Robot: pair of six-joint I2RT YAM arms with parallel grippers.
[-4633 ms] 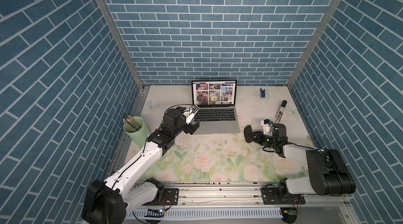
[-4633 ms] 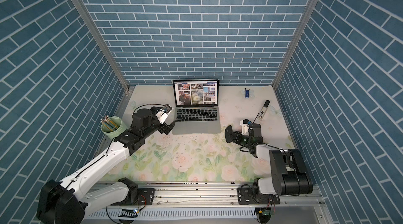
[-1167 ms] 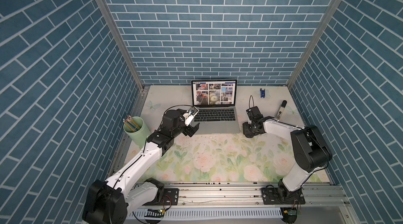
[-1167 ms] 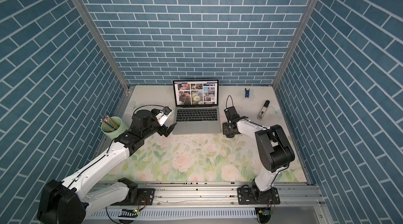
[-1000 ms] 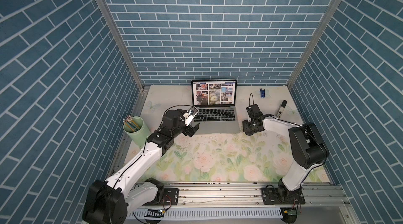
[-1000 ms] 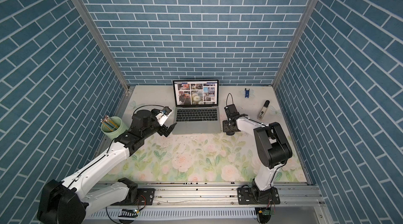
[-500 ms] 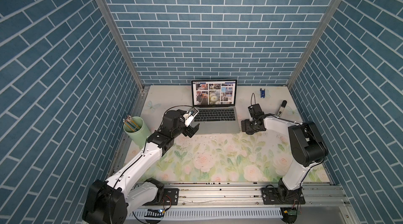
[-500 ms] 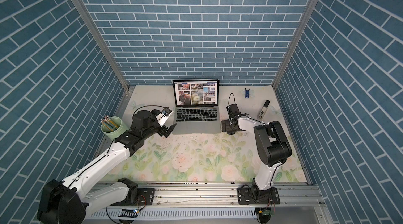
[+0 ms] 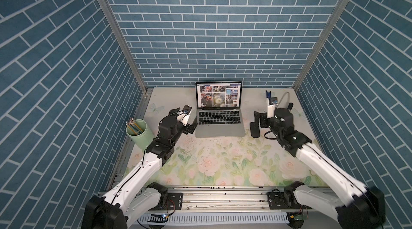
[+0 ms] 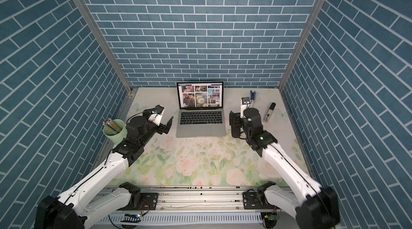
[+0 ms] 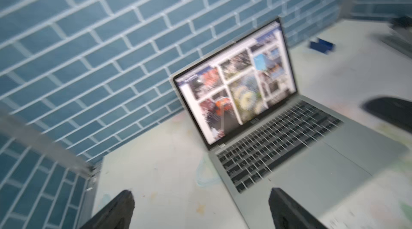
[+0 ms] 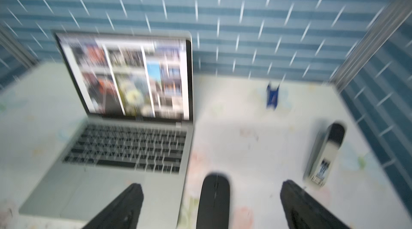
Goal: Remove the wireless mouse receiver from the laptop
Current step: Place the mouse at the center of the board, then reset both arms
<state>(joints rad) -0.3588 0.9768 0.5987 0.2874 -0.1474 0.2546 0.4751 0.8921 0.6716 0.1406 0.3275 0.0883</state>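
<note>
The laptop [image 9: 219, 125] is being shown open near the back wall. The left gripper [image 11: 201, 194] and right gripper [image 12: 213, 185] are being held wide apart, empty. The wireless mouse receiver cannot be made out; the white stick's [image 12: 323, 156] label is being blurred past reading.

Silver-grey laptop [image 9: 219, 130], black mouse [image 9: 254, 130], mint-green cup [image 9: 142, 138], floral mat [image 9: 223, 163], blue brick-patterned walls [image 9: 200, 27]

The only writing that can be read is "Facebook" on the laptop's screen. The slim silver-grey laptop with a black keyboard [image 9: 219, 130] carries a small mark under its screen and a header line above its photo grid (the mark too small or blurred). The black-capped white stick [image 10: 269, 114] bears a dark label that is illegible.
</note>
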